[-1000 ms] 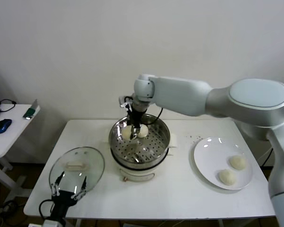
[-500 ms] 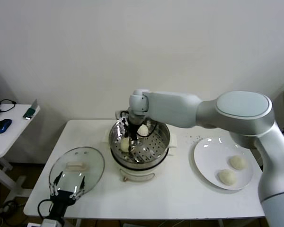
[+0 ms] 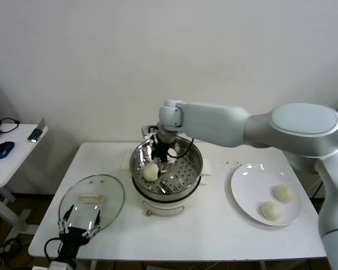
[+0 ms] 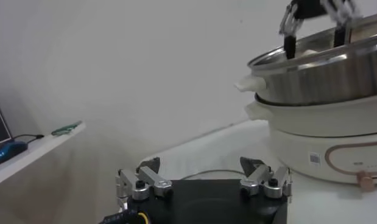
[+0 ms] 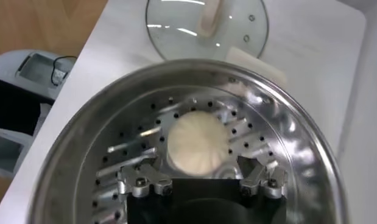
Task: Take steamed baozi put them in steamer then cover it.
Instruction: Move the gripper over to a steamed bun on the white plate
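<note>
- The right pincer [image 3: 161, 153] hangs over the middle of the steamer [image 3: 191, 169], with its jaws spread and nothing between them.
- In the right wrist view a steamed baozi [image 5: 196, 142] lies free on the perforated tray, just beyond the spread fingertips [image 5: 141, 182] and clear of them.
- In the head view that bun [image 3: 151, 171] sits on the tray's left part; a second bun [image 3: 170, 159], mostly hidden behind the pincer, shows near the far wall.
- Two more buns [image 3: 282, 193] [image 3: 270, 210] rest on the white plate [image 3: 245, 191] on the right of the worktop [image 3: 214, 230], well apart from the steamer.
- The glass cover [image 3: 92, 201] lies flat on the worktop to the steamer's left, its cream handle [image 3: 90, 197] up.
- The left pincer [image 3: 80, 224] sits low at the worktop's near-left edge, just by the cover, with jaws spread and nothing held.
- A side table [image 3: 5, 163] at far left carries a blue mouse [image 3: 3, 149].
</note>
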### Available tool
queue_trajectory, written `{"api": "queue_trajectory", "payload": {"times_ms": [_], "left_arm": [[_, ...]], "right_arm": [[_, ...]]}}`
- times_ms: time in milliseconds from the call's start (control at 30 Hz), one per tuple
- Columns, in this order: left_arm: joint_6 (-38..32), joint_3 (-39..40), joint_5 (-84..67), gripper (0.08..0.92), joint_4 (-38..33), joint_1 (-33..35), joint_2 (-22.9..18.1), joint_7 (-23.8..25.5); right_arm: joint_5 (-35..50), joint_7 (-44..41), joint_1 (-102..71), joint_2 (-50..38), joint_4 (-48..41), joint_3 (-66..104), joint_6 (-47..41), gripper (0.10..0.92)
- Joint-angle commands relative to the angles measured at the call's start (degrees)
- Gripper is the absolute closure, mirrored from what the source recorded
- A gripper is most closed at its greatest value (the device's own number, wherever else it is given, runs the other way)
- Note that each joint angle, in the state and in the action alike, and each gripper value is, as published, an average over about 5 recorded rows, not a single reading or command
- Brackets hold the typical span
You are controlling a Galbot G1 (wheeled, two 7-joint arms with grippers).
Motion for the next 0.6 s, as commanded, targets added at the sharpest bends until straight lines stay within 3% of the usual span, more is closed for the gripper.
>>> {"api": "queue_trajectory", "payload": {"times_ms": [33,367,600], "left_arm": [[-0.1,0.3,0.1,0.177,0.2,0.0,-0.1,0.0],[0.5,0.8,1.6,0.177,0.0,-1.1,-0.9,0.3],[1.0,1.1,2.9,0.177,-0.4,-1.3,-1.5,0.4]], "right_arm": [[-0.1,-2.0,9.9,-16.1,11.6,0.1,0.7,0.202],[-9.9,-8.5,13.4,-40.7,23.0,-2.3,3.7,0.203],[-24.5,-9.4,-5.2,-55.2,26.9,7.5,5.2,0.203]]}}
